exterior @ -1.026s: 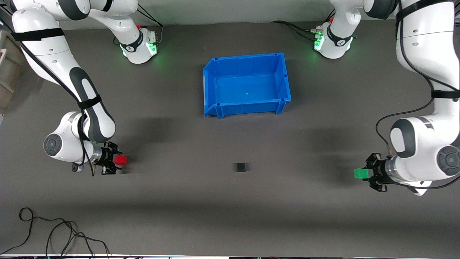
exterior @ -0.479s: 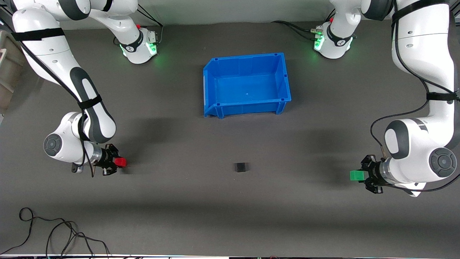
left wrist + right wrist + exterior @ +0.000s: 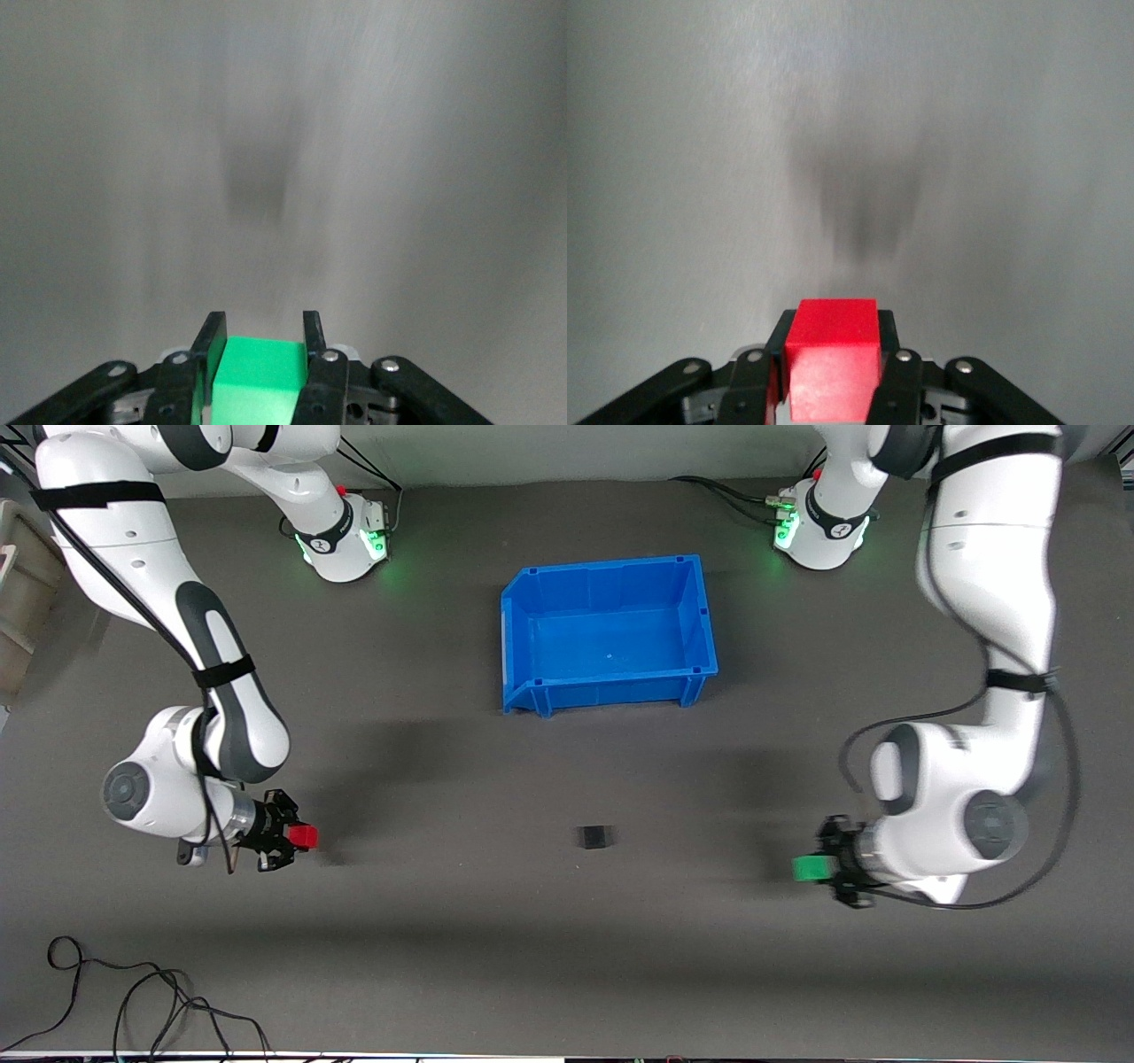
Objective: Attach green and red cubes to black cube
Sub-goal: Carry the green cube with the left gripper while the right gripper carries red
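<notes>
The black cube [image 3: 594,837] sits on the grey table, nearer to the front camera than the blue bin. My left gripper [image 3: 815,868] is shut on the green cube [image 3: 807,868] and holds it above the table toward the left arm's end; the left wrist view shows the green cube [image 3: 257,376] between the fingers [image 3: 210,341]. My right gripper [image 3: 297,836] is shut on the red cube [image 3: 303,836] above the table toward the right arm's end; the right wrist view shows the red cube [image 3: 831,350] clamped. Both cubes point toward the black cube.
An empty blue bin [image 3: 519,638] stands mid-table, farther from the front camera than the black cube. A loose black cable [image 3: 133,1001] lies near the front edge at the right arm's end.
My left gripper has moved with the green cube toward the black cube. My right gripper has shifted slightly toward it with the red cube.
</notes>
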